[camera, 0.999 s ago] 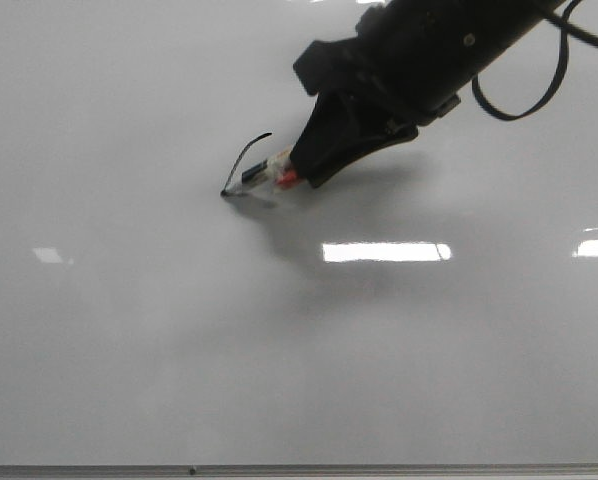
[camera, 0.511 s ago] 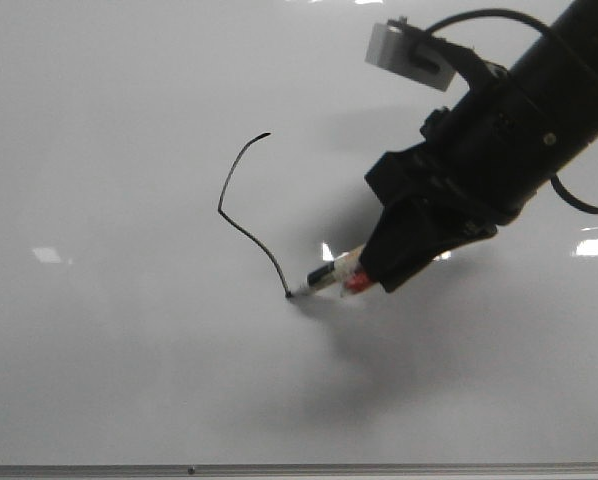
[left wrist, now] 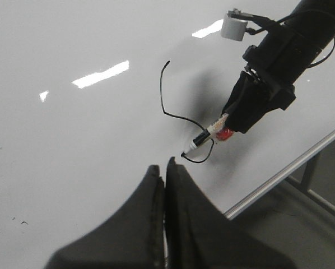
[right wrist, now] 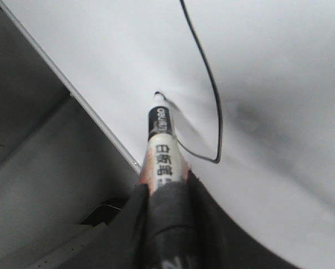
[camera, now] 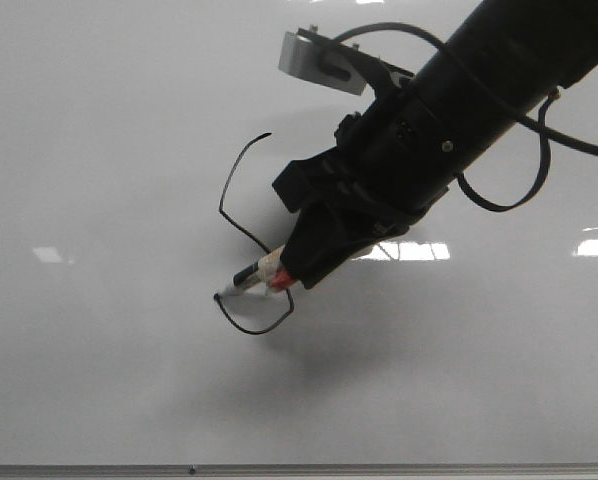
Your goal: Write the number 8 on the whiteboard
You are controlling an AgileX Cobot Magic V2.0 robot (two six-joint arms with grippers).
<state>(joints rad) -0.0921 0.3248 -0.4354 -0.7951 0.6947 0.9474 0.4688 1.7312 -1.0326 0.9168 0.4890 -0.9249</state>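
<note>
The whiteboard fills the front view. The number 8 is a thin black S-shaped line with its lower loop curling back to the left. My right gripper is shut on a white marker; the tip touches the board at the left end of the lower curve. The marker and line show in the right wrist view, the gripper clamped round the barrel. In the left wrist view my left gripper is shut and empty over the board, short of the line and marker.
The board's thin grey frame edge runs along the near side and also shows in the left wrist view. Bright glare patches lie on the board. A grey box sits on the right arm.
The right gripper drew the marker down and right through the middle stroke, then swept left along the bottom curve. The line has grown from a short arc to an S with a hook.
</note>
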